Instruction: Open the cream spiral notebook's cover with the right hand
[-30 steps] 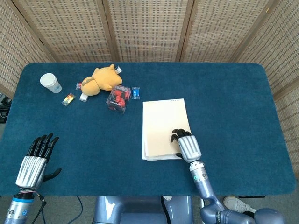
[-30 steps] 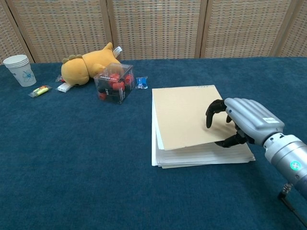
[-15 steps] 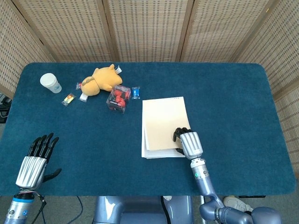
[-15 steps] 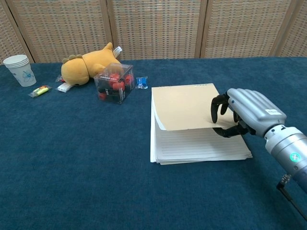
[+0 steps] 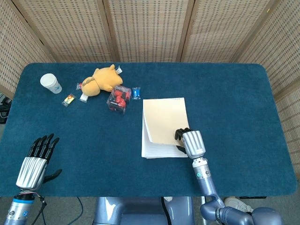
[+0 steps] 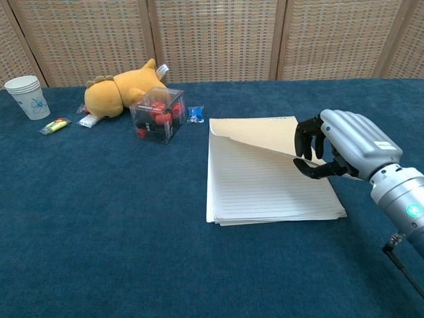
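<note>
The cream spiral notebook (image 5: 161, 136) (image 6: 265, 185) lies in the middle of the blue table, its binding along the far edge. My right hand (image 5: 192, 143) (image 6: 344, 149) pinches the near right corner of the cream cover (image 5: 164, 119) (image 6: 262, 132) and holds it lifted. Lined pages (image 6: 265, 182) show beneath the raised cover. My left hand (image 5: 35, 161) hovers at the near left of the table with fingers spread and nothing in it; only the head view shows it.
At the far left stand a paper cup (image 5: 50, 83) (image 6: 26, 97), a yellow plush toy (image 5: 101, 79) (image 6: 122, 89), a clear box of red items (image 5: 118, 99) (image 6: 156, 114), and small wrapped sweets (image 5: 136, 93) (image 6: 195, 114). A wicker screen backs the table.
My right hand has risen with the cover corner in its grip. The cover has lifted higher, baring more lined page. The left hand has stayed still.
</note>
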